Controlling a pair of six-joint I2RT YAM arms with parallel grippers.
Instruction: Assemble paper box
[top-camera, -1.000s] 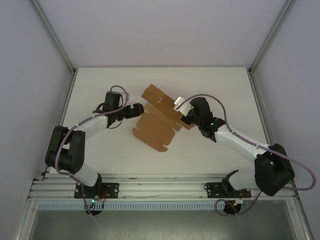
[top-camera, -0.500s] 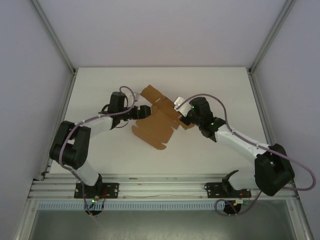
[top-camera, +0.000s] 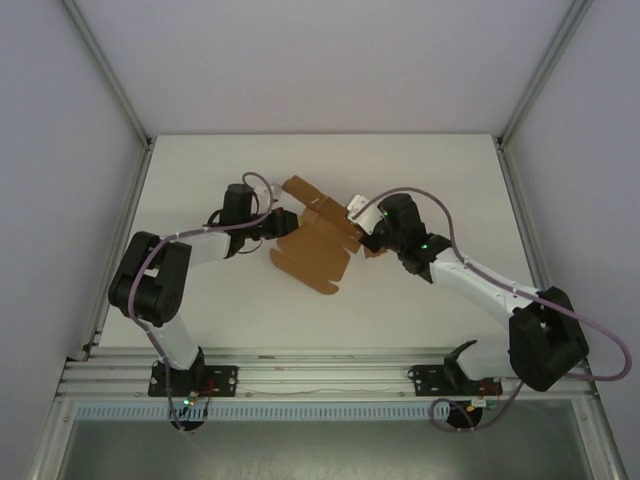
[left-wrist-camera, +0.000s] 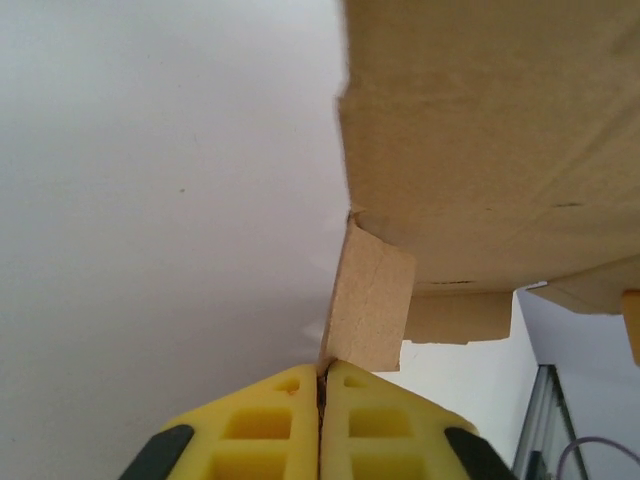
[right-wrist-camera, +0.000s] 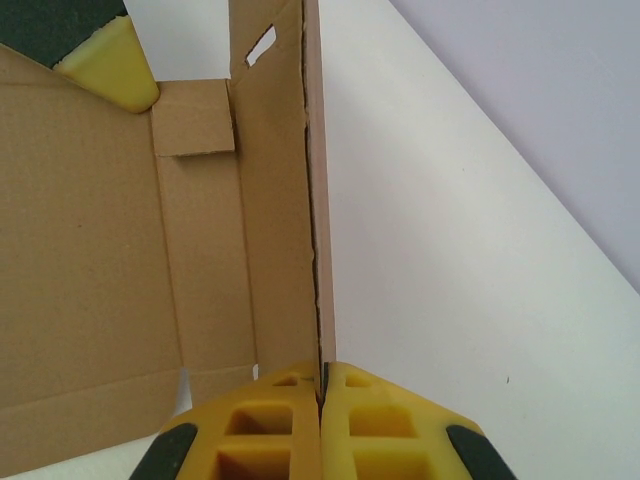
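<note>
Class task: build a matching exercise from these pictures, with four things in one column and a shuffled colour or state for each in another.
Column one
1. left gripper
2. right gripper
3. paper box
4. table

Column two
A. white
B. brown, partly folded
C. shut on a small tab
D. shut on the edge of a long panel

Pairs: 1-C, 2-D, 3-B, 4-A
</note>
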